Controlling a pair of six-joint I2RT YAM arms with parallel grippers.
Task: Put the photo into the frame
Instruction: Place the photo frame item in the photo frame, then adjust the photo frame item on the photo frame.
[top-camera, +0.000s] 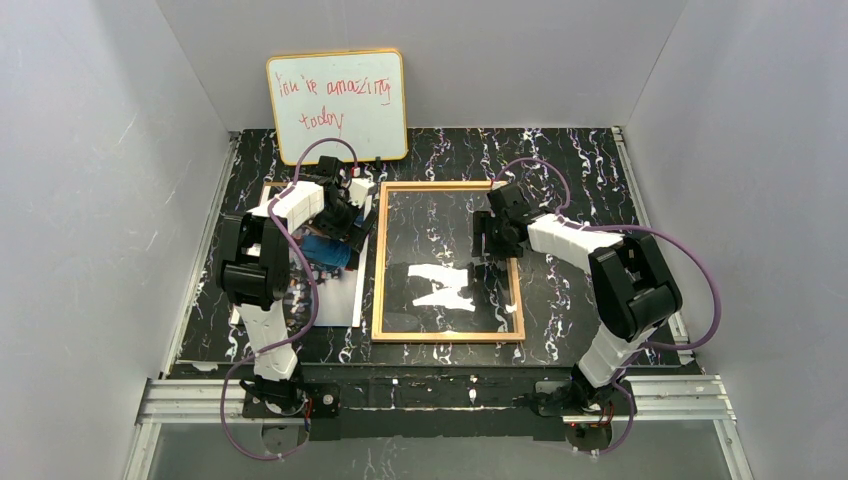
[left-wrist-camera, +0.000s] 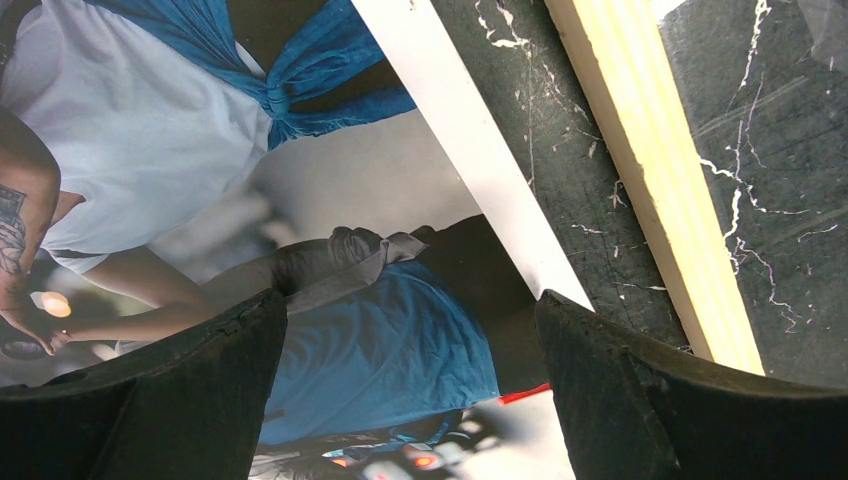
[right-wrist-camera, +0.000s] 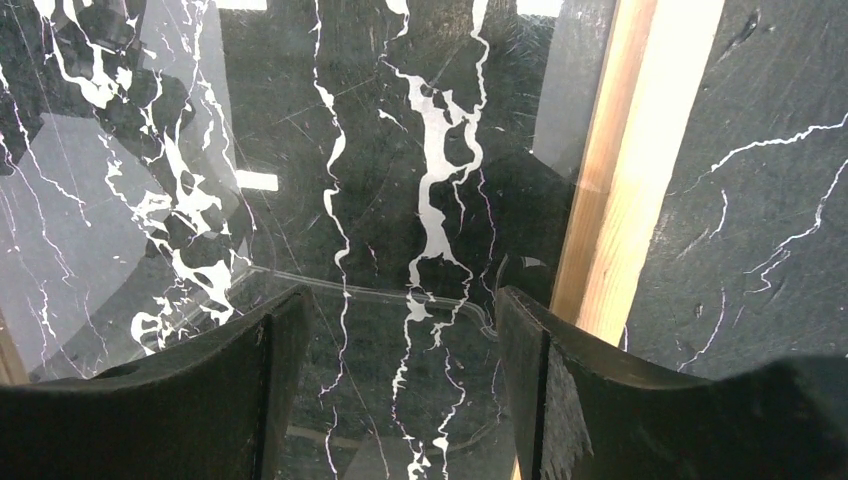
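Bench (top-camera: 570, 165), black with white marble veining, carries both of your task items lying flat. Your large, thin, rectangular golden-wood picture frame (top-camera: 445, 336) sits at the middle, and the veining shows straight through its clear pane (right-wrist-camera: 300, 150). Your large rectangular colour photo (left-wrist-camera: 150, 130) of people in blue and white clothes lies to the left of the frame, partly under your left arm. Its white edge runs alongside the frame's left rail with a narrow strip of bare bench between them, so the two are just beside each other and not touching. Your left gripper (left-wrist-camera: 408, 310) hangs over the photo close to that white edge, its two black fingers spread apart and clamped on nothing. You cannot tell from these views whether the tips touch the print. Your right gripper (right-wrist-camera: 400, 300) is over the pane just inside the frame's right rail, in the far half of the frame, with its fingers likewise spread and gripping nothing. Whether they rest on the glass cannot be told. A yellow-rimmed whiteboard (top-camera: 337, 105) with red handwriting leans against the back wall, beyond your left arm.
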